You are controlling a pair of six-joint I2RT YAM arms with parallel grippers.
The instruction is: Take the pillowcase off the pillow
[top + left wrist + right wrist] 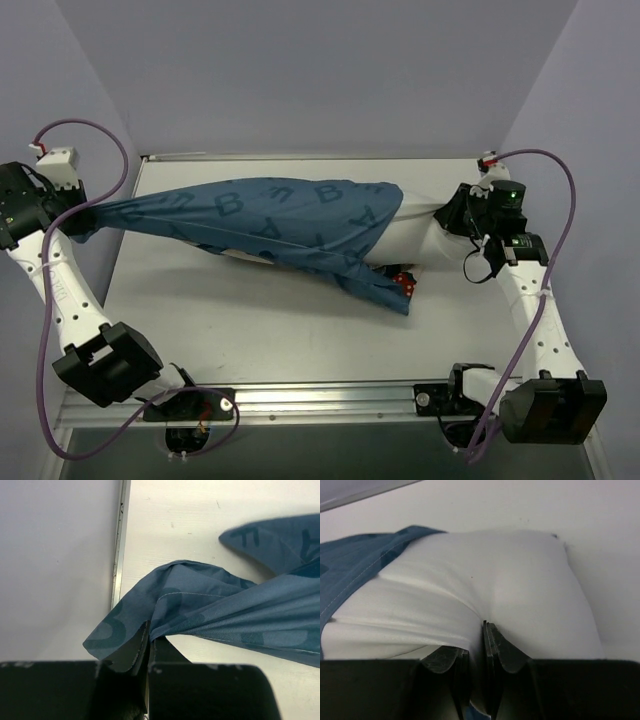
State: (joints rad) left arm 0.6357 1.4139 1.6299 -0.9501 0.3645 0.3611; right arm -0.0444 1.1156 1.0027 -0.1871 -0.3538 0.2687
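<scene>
The blue lettered pillowcase point(265, 222) stretches across the table from the far left to right of centre. My left gripper point(82, 222) is shut on its bunched left end point(165, 605) beyond the table's left edge. The white pillow point(418, 232) sticks out of the pillowcase's right opening, and most of it is still inside the cover. My right gripper point(452, 215) is shut on a fold of the pillow's right end point(480, 587). In the right wrist view the pillowcase hem point(355, 562) crosses the pillow at the left. A flap of the cover point(390, 290) hangs toward the near side beside a small red thing with white dots.
The white table point(250, 330) has a metal rail point(330, 395) along its near edge and a raised metal edge point(119, 545) on the left. Purple walls close in on the left, back and right. Both arm bases sit along the near edge.
</scene>
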